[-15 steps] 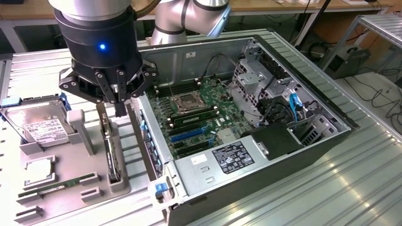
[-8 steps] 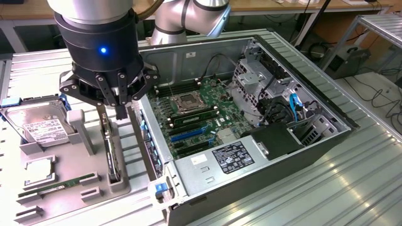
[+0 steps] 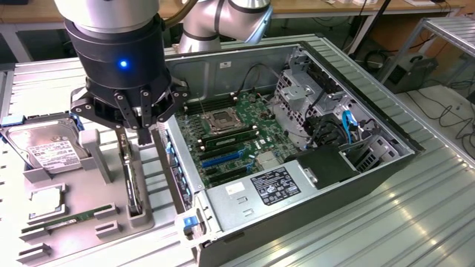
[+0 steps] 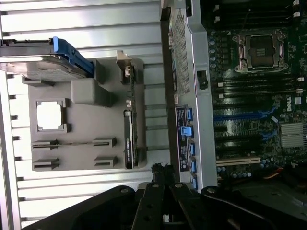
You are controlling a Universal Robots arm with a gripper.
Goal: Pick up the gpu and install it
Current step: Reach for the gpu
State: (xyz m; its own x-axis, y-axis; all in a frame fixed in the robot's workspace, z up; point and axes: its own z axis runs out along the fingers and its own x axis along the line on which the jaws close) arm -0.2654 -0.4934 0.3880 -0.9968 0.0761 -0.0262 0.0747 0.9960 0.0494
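Note:
The gpu [image 3: 131, 181] stands on its long edge in a slot of the grey holder [image 3: 82, 183], next to the open computer case [image 3: 371, 167]. In the wrist view the gpu [image 4: 129, 143] appears edge-on as a thin dark strip in the holder [image 4: 86, 158]. My gripper [image 3: 144, 132] hangs well above the table, beside the card's near end, over the gap between holder and case. Its fingers are shut together with nothing between them. In the wrist view the gripper [image 4: 162, 175] is still well above the card. The motherboard [image 3: 230, 139] lies exposed inside the case, with blue expansion slots [image 3: 222, 158].
On the holder also sit a silver hard drive [image 3: 44, 147], a square processor [image 3: 44, 203] and a green RAM stick [image 3: 67, 219]. Inside the case are a drive cage [image 3: 297, 100], cables and a silver-grey power supply [image 3: 271, 186]. The case wall [image 3: 174, 167] rises close beside the card.

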